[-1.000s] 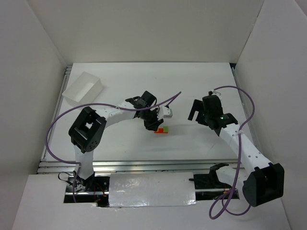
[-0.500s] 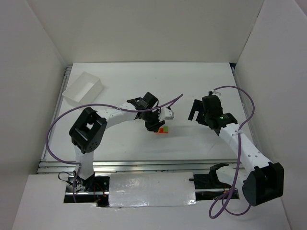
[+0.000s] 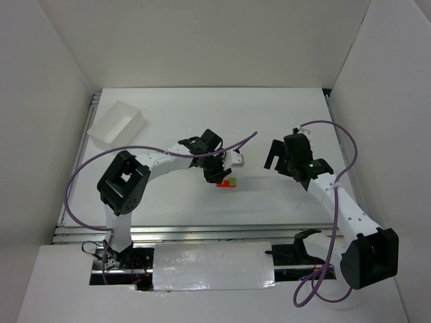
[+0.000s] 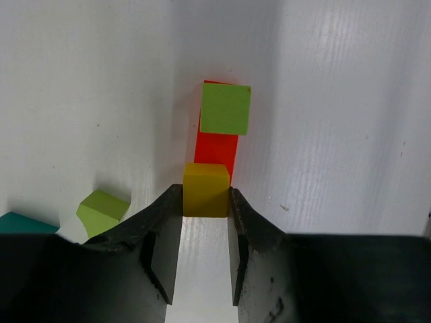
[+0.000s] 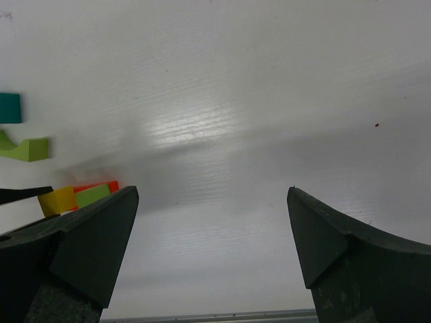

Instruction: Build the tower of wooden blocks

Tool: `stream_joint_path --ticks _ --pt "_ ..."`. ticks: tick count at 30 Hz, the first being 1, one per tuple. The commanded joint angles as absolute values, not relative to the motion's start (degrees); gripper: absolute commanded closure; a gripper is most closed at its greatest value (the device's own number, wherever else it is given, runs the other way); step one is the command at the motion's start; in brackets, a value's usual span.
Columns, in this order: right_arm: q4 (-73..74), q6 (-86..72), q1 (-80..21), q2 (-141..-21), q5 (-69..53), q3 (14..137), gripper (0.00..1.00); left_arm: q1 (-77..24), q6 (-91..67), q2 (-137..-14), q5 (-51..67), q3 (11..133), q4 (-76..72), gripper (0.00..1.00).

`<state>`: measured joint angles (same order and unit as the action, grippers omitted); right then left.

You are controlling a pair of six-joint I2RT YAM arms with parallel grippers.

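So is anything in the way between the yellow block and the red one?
No, nothing visible. The left gripper holds the yellow block right at the red block's near end; the green block sits at the far end.

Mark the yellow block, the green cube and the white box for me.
yellow block (image 4: 206, 190), left wrist view, middle of its visible face.
green cube (image 4: 225, 108), left wrist view, middle of its top face.
white box (image 3: 116, 124), top external view, its bare inside.

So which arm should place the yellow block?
Left. The left gripper is shut on the yellow block by the red block and green block; the right gripper is open, empty, farther away.
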<state>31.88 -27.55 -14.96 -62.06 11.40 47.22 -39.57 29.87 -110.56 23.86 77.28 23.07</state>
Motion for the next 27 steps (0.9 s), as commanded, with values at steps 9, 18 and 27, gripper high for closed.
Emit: stream_joint_path --ticks 9,18,27 --pt "29.6 -27.3 -14.6 -61.4 12.2 46.9 0.0 -39.8 32.7 -110.8 23.9 78.1 25.7 0.6" --pt "29.5 -27.3 -14.7 -61.2 12.3 46.8 0.0 -39.7 34.2 -110.4 24.3 78.0 27.3 0.59" --pt "29.5 -27.3 -14.7 -60.9 12.5 46.5 0.0 -39.7 33.9 -111.4 25.1 79.3 27.4 0.5"
